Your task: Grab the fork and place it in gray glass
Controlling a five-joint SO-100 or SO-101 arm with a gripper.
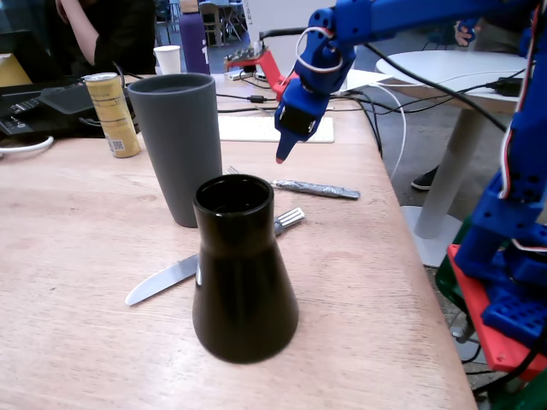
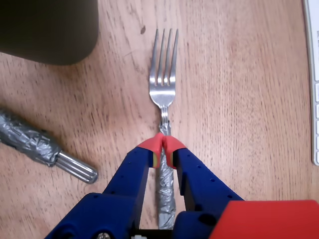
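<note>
**Closed tips hang over the fork**

Black and glossy, the vase point(image 1: 244, 265) stands nearest the fixed camera and hides the middle of the knife point(image 1: 162, 282), which lies flat on the wooden surface point(image 1: 77, 342). Behind it the fork point(image 1: 312, 189) lies flat too, its tines toward the gray glass point(image 1: 179, 145), which stands upright just to the left in this view. A yellow can point(image 1: 113, 111) stands farther back.

In the wrist view the fork point(image 2: 164, 74) runs straight up the picture, its taped handle passing under the pincer point(image 2: 163, 144). The red tips are pressed together with nothing between them.

Risks, as I judge them:
- Coming down with the tips together would press on the handle rather than straddle it; the fork could tip or skid.
- The handle is thin and flat on the wood, so a shallow pinch may slip off.
- The glass is tall, and the vase and knife are close. A low carry could knock one over, or the fork could catch the rim.

The blue arm reaches in from the right of the fixed view. Its wrist is bent down and its pincer point(image 1: 280, 158) points at the surface, clear above the fork's neck and touching nothing.
</note>
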